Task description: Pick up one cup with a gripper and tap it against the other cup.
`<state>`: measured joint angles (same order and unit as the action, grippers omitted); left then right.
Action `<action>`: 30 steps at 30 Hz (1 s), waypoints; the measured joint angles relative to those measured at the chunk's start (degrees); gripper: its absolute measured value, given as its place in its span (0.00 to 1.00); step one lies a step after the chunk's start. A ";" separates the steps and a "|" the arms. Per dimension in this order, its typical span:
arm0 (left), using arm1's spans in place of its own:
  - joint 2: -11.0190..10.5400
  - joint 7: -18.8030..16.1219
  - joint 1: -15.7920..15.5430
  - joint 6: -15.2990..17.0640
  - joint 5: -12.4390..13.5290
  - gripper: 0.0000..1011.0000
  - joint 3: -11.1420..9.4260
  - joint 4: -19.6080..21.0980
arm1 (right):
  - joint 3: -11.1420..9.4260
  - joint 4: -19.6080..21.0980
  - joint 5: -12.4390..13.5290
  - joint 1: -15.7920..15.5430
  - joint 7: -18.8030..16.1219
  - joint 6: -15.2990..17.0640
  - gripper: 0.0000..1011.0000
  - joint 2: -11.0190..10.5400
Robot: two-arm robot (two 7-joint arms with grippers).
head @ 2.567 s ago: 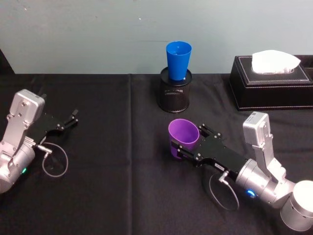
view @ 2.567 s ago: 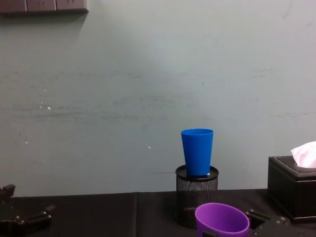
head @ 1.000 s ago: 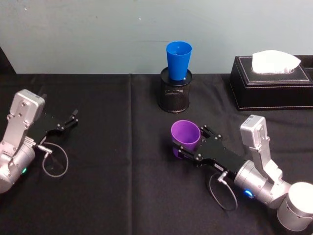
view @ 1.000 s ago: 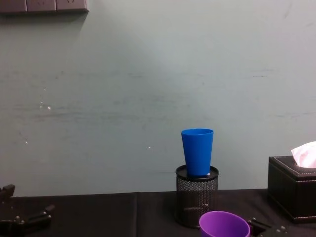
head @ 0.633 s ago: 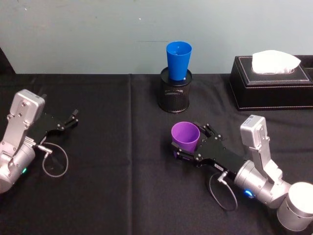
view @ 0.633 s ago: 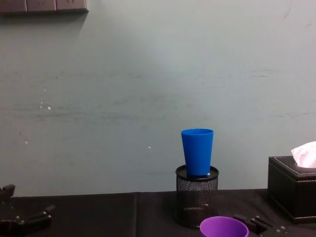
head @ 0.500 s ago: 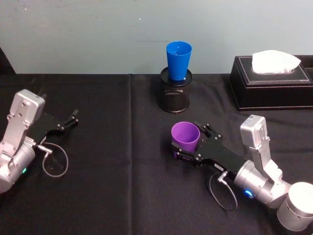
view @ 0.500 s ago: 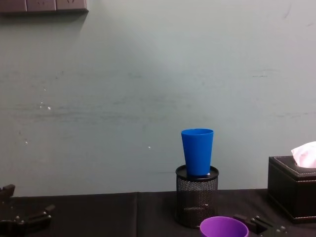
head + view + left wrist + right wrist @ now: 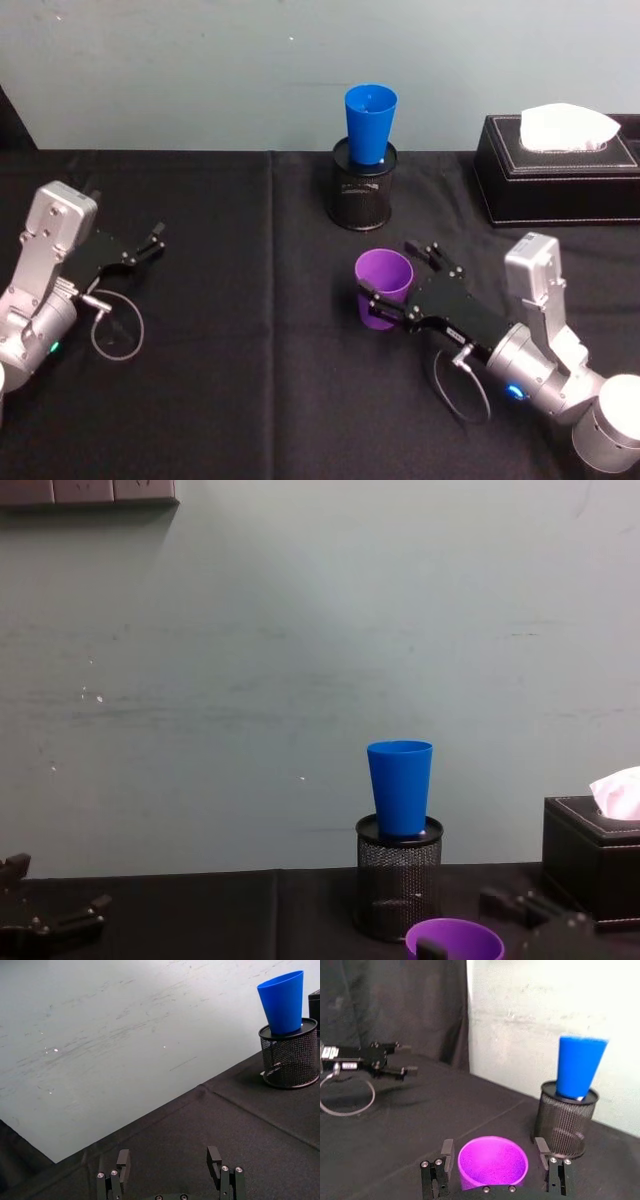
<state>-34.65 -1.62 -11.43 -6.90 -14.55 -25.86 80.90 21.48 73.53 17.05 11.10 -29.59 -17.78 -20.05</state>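
Two cups are on your black worktop [image 9: 250, 400]. The purple cup [image 9: 382, 288] stands upright near the middle, on the cloth. Your right hand [image 9: 393, 275] sits around it with its fingers [image 9: 437, 1172] spread wide apart, one on each side, not squeezing the cup. The blue cup [image 9: 370, 123] is farther back, standing on top of the black mesh pen holder [image 9: 364, 193]. Your left hand [image 9: 155, 240] rests far off on the left side, with its fingers apart and nothing in it. A black tissue box [image 9: 555, 180] sits at the far right.
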 joint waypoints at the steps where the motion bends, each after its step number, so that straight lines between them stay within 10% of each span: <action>1: 0.00 0.00 0.00 0.00 0.00 0.99 0.00 0.00 | -0.22 0.19 0.04 -0.09 0.08 -0.27 0.99 0.05; 10: 0.00 0.00 0.00 0.00 0.00 0.99 0.00 0.00 | -4.83 6.18 1.12 -2.40 5.37 -0.26 0.99 1.33; 22: 0.00 0.00 0.00 0.00 0.00 0.99 0.00 0.00 | -9.63 12.42 -8.43 -4.81 24.69 12.91 0.99 6.21; 30: 0.00 0.00 0.00 0.00 0.00 0.99 0.00 0.00 | -10.68 10.64 -10.98 -4.34 28.13 16.10 0.99 8.53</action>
<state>-34.64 -1.62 -11.43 -6.91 -14.55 -25.86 80.90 10.80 84.18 6.06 6.76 -1.47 -1.68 -11.52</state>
